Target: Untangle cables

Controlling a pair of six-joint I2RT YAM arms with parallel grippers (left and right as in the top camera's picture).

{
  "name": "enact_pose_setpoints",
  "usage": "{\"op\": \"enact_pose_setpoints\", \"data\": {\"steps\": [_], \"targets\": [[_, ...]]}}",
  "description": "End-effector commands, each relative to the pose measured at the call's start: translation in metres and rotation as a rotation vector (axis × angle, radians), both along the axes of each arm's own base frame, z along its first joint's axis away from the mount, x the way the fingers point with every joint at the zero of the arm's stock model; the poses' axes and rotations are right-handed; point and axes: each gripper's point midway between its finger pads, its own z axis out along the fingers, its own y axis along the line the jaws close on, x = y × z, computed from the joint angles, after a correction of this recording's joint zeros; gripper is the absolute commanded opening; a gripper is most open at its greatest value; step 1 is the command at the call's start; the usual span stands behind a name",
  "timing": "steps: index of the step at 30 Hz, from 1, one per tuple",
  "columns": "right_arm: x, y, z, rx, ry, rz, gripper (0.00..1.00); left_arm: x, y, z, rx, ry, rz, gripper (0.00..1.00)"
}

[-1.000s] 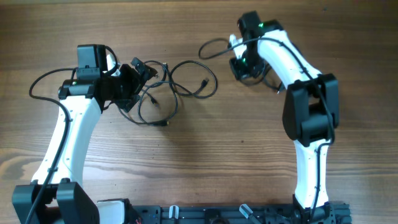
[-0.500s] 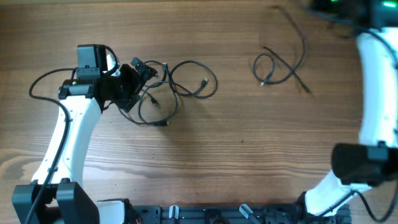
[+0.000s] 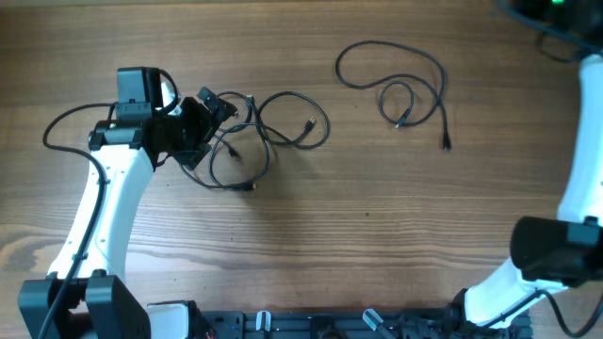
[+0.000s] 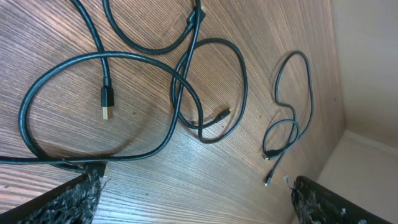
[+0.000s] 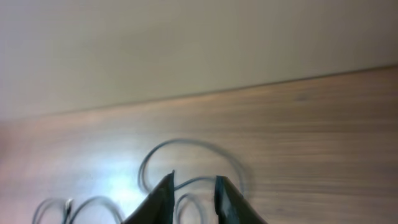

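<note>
We found the cables in two groups on the wooden table (image 3: 311,245). The tangled cables (image 3: 268,132) lay left of centre as overlapping loops with a plug end toward their right side, and the knot's long axis ran roughly left to right. The freed cable (image 3: 400,85) lay well apart on the right, in open loops with one end trailing down to the right. From the tangle outward, the left gripper (image 3: 209,111) sat right at its left edge, hovering well above the table, clear of the loops. In the left wrist view its fingertips (image 4: 81,193) stood wide apart at the lower corners, with one strand running past the near one, and we could not tell that anything was pinched. The right gripper (image 5: 191,193) was far off at the table's back right, seen only in its own blurred view, its fingers close together with a narrow gap and nothing between them. We judged the left arm much the nearer for the next pull on the tangle
</note>
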Motion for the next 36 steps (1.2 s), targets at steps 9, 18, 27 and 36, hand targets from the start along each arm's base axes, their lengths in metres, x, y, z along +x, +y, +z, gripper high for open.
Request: {"op": "enact_pose_setpoints", "data": {"steps": [9,18,27,36], "targets": [[0.026,0.12,-0.13,0.045,0.215,0.459,0.43,0.0,0.003,0.009,0.025,-0.03,-0.006,1.0],[0.022,0.172,-0.229,0.101,0.337,0.699,0.43,-0.001,0.003,0.009,0.025,-0.026,-0.006,1.0],[0.019,0.194,-0.284,0.104,0.38,0.793,0.43,-0.001,0.003,0.008,0.025,-0.024,-0.006,1.0],[0.02,0.212,-0.319,0.111,0.413,0.796,0.46,-0.003,0.003,0.007,0.024,-0.014,-0.006,1.0]]}}
